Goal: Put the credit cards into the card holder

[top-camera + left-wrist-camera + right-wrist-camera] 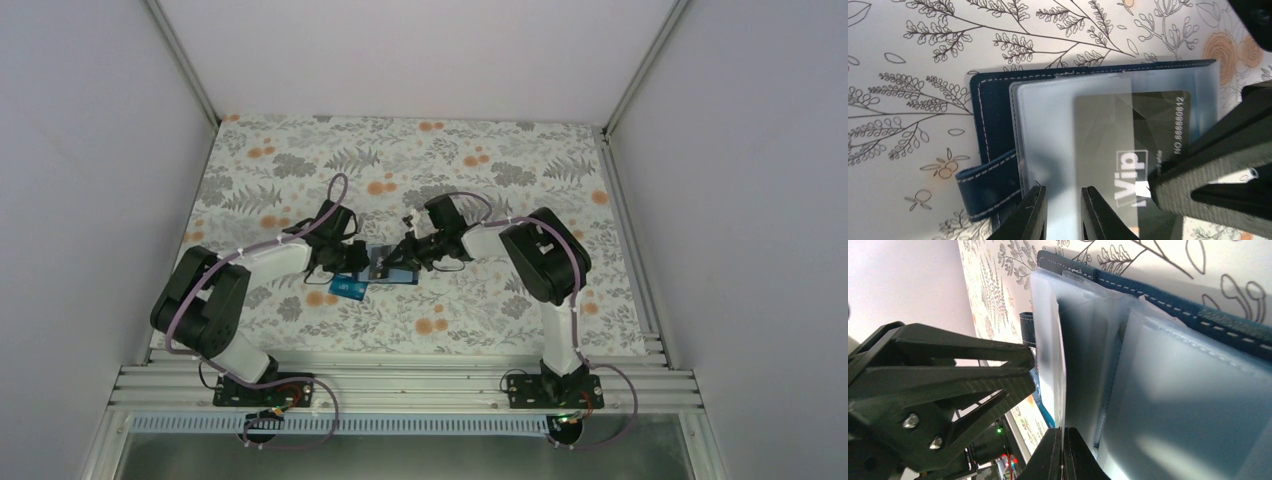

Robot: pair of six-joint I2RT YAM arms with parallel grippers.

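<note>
The holder [384,264] lies open mid-worktop [520,160] with a gripper at either side: the left gripper [1064,191] at its 9 o'clock, the right gripper [1063,432] at its 3 o'clock. The right one is clenched on a clear leaf [1050,340] of the holder, which stands on edge. The left one's jaws sit a narrow gap apart over the leaves; whether they grasp anything I cannot tell. A black card [1160,125] lies among the leaves, long axis 12 to 6 in the left wrist view, with one leaf over its 9 o'clock half; whether it is seated is unclear. The teal card [348,290] lies flat just beside the holder at its 7 o'clock. It is nearer the left arm, which would likely fetch it.
</note>
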